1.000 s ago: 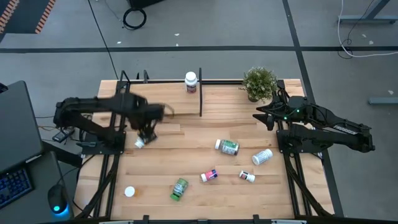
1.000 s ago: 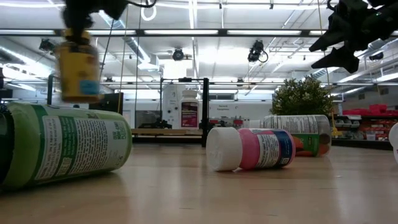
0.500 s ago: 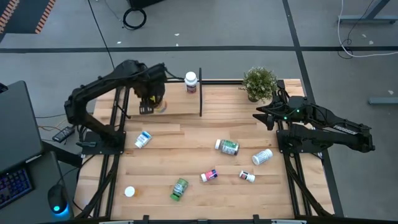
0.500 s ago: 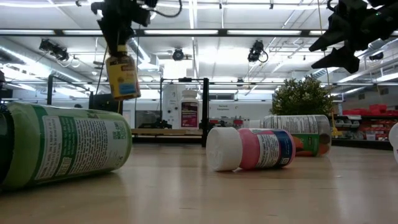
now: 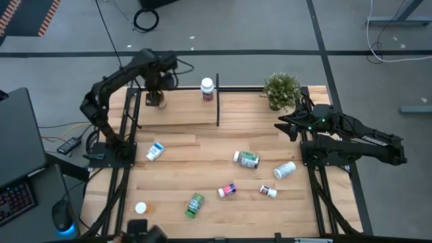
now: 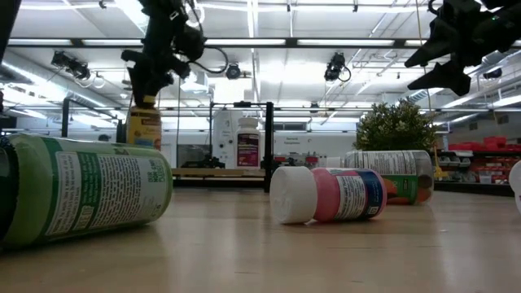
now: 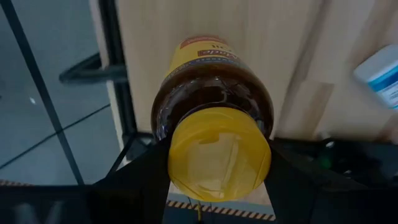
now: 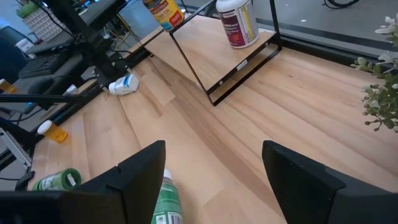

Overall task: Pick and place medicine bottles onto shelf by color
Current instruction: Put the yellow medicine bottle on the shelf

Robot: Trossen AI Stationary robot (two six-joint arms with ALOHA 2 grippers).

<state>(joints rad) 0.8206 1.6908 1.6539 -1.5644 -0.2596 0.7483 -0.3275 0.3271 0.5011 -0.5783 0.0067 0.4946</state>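
My left gripper (image 5: 156,94) is over the far left end of the shelf (image 5: 189,111), shut on an amber medicine bottle (image 6: 145,128) with a yellow cap. A white bottle with a magenta label (image 5: 207,88) stands upright on the shelf's far edge. Several other medicine bottles lie on their sides on the table, among them a blue-labelled one (image 5: 155,151), a green-labelled one (image 5: 246,159), a pink one (image 5: 227,190) and a green one (image 5: 195,204). My right gripper (image 5: 287,127) waits open at the right side, holding nothing. My left gripper pinches the amber bottle's yellow cap (image 7: 180,162) between its two fingers, one on each side. The fingers come from above, pointing steeply down. The bottle hangs upright below them over the shelf board (image 7: 292,68); the green bottle hides its base, so whether it stands on the board I cannot tell.
A small potted plant (image 5: 281,90) stands at the far right beside the shelf's black post (image 5: 217,101). A white-capped bottle (image 5: 140,208) stands near the front left. Bare planks lie between the shelf and the scattered bottles.
My left gripper has carried the amber bottle from above the table's left middle toward the far edge, to the shelf's left end, rolling its wrist on the way. The bottle has kept about the same height and stays upright in the hold.
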